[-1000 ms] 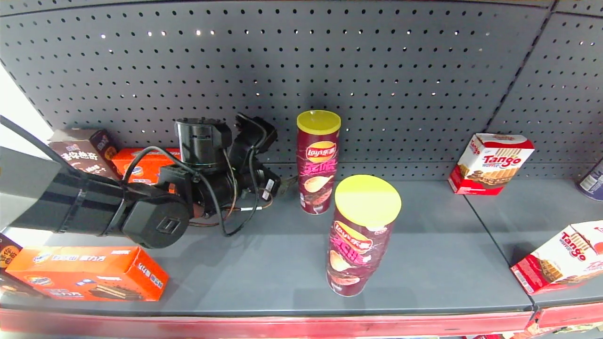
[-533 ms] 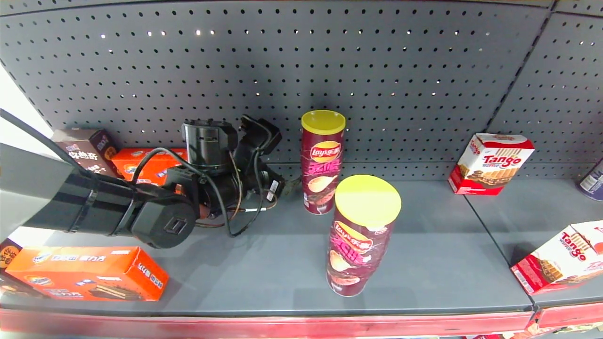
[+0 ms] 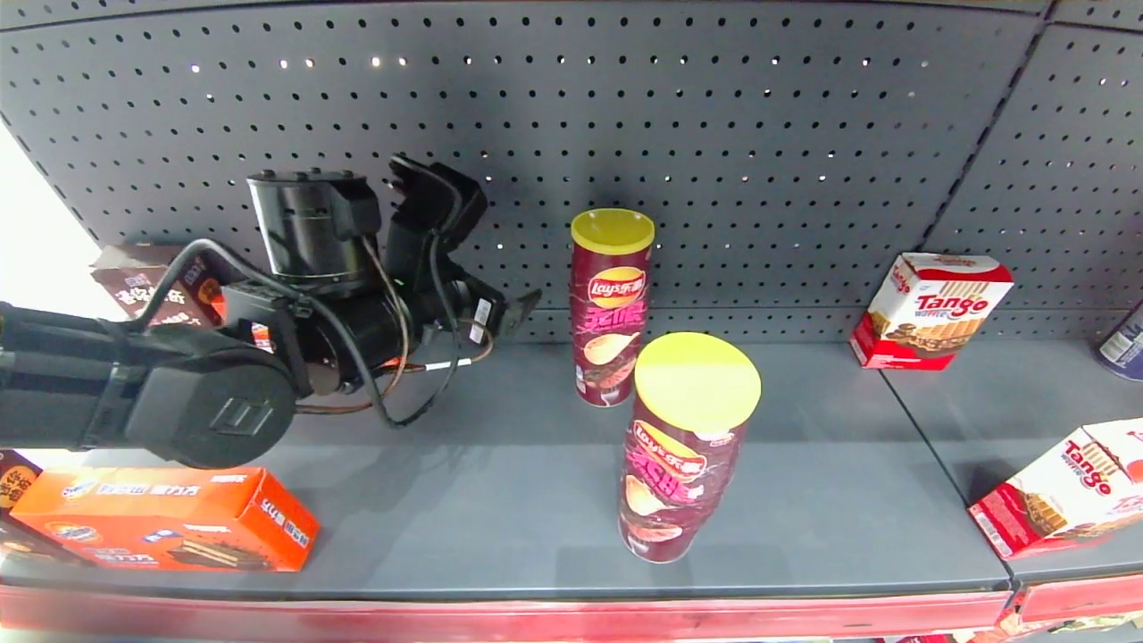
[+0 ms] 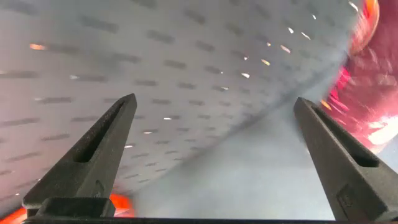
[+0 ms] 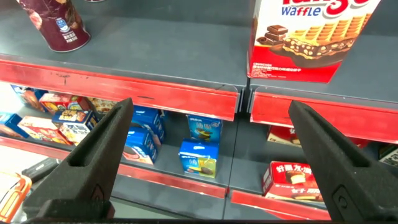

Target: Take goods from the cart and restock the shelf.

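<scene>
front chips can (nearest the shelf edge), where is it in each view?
Head: front chips can upright, mid-shelf, near the red edge strip.
Left wrist: maroon blur past one finger, likely the rear can instead.
Right wrist: its lower part, just behind the red edge strip.
Shared landmark: grey shelf deck.

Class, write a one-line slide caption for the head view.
Left gripper hangs open beside the rear chip can; a second can stands nearer the shelf's front edge.

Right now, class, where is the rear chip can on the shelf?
In the head view, the rear chip can stands upright near the centre, close to the pegboard, just behind and left of the front chip can.
</scene>
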Motion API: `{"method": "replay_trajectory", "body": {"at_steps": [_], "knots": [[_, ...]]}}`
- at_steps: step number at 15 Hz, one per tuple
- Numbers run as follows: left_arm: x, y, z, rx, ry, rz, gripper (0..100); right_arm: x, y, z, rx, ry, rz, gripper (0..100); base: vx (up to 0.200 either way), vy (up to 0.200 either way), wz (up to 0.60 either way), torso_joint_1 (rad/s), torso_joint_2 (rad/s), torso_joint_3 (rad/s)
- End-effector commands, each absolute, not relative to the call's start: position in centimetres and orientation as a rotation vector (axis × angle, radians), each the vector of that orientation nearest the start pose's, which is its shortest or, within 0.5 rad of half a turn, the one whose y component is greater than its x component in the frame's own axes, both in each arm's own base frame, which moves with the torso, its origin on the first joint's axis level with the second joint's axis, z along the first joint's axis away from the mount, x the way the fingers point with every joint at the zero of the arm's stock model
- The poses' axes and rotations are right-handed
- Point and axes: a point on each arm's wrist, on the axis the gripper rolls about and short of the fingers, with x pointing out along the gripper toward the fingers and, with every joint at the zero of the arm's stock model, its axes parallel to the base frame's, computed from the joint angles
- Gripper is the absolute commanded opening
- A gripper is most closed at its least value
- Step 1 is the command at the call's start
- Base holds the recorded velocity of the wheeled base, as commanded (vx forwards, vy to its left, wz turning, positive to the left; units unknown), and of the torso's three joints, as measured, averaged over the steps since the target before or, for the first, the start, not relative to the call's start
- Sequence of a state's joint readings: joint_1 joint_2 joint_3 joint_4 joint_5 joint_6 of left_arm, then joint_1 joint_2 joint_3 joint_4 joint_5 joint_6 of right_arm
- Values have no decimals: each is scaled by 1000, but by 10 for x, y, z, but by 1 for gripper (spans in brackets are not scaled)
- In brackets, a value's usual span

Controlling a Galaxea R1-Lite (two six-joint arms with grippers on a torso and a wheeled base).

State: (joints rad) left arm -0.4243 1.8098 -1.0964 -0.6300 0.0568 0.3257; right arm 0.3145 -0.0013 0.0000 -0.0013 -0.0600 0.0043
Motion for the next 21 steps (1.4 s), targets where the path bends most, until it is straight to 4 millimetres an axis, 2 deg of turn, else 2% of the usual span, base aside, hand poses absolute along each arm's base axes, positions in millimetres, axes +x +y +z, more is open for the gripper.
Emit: {"method": "replay_trajectory", "body": {"at_steps": [1,3,9,10,11,12,13,14,15,16,18,21], "knots": [[290,-124,245,324,-15,-331,100,-21,-8,76,3,-1,255,100,0,0,0,0,0,0],[262,-114,239,329,3,-339,100,-21,-8,76,5,-1,255,100,0,0,0,0,0,0],[238,-107,237,326,-34,-350,100,-21,-8,76,13,-3,262,100,0,0,0,0,0,0],[238,-107,243,318,-61,-354,100,-28,-11,104,52,-91,264,100,0,0,0,0,0,0],[238,-107,242,315,-61,-358,100,-22,-9,171,129,-85,273,100,0,0,0,0,0,0],[239,-107,241,313,-55,-358,100,-11,-5,195,163,-53,283,100,0,0,0,0,0,0],[238,-107,234,316,-36,-359,100,7,2,222,125,-17,333,100,0,0,0,0,0,0],[238,-106,232,317,-39,-359,100,15,6,231,94,-1,375,100,0,0,0,0,0,0],[236,-105,231,314,-46,-356,100,44,19,245,49,61,479,100,0,0,0,0,0,0],[234,-103,226,318,-29,-353,100,66,29,249,31,102,550,100,0,0,0,0,0,0],[224,-97,223,318,-28,-350,100,99,45,237,-66,184,621,100,0,0,0,0,0,0],[223,-91,221,316,-32,-330,100,121,69,219,-138,303,728,100,0,0,0,0,0,0]]}}
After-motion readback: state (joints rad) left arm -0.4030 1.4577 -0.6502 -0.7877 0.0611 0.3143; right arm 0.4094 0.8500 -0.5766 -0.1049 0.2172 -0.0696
